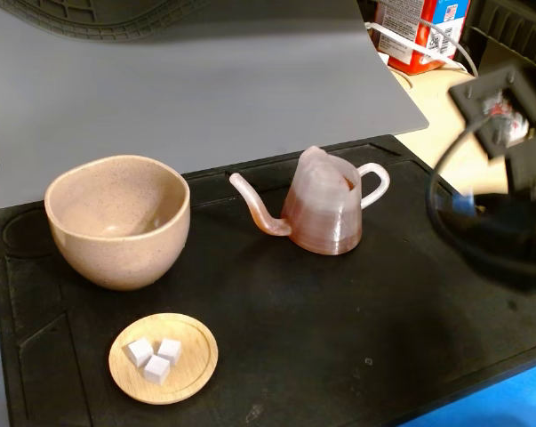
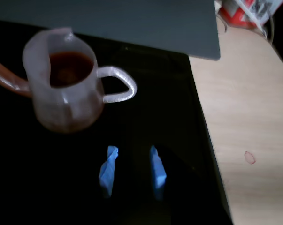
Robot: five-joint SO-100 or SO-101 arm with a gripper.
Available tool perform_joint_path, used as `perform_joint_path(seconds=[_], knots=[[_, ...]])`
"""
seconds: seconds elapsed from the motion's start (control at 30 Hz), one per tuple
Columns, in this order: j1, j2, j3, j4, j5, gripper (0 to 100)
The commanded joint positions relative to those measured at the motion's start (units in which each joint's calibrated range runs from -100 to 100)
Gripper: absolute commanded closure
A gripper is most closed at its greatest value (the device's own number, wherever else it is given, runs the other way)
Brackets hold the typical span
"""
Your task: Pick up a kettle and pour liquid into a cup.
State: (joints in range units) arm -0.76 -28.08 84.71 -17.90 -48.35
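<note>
Pinkish ridged plastic forms the kettle, which stands upright near the middle of a black mat on the counter, untouched. Its thin spout is aimed toward the cup, set close by at the left of the fixed view, so only a lift and a tilt should be needed once it is gripped. Reddish-brown liquid is seen inside the kettle in the wrist view; the cup looks empty. The loop handle is turned away from the cup and toward the arm, apparently so that it can be reached without crossing the spout. The gripper hangs short of the kettle, its jaws parted and holding nothing, blue-tipped fingers lined up roughly below the handle in the wrist view. A small wooden dish with white cubes lies in front of the cup, clear of the likely pouring path. The approach to the handle is judged the step in hand.
</note>
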Motion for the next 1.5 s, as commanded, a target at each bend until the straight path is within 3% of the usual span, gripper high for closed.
perform_joint_path(seconds=[0.0,0.13,0.2,0.6,1.47], knots=[[0.3,8.5,-4.8,-10.6,2.9,90],[-0.2,14.1,-8.9,-11.0,3.0,82],[-0.1,18.6,-14.3,-11.0,5.8,82],[-2.6,33.5,-30.5,-11.0,8.2,82],[-0.3,42.8,-39.3,-11.0,8.7,82]])
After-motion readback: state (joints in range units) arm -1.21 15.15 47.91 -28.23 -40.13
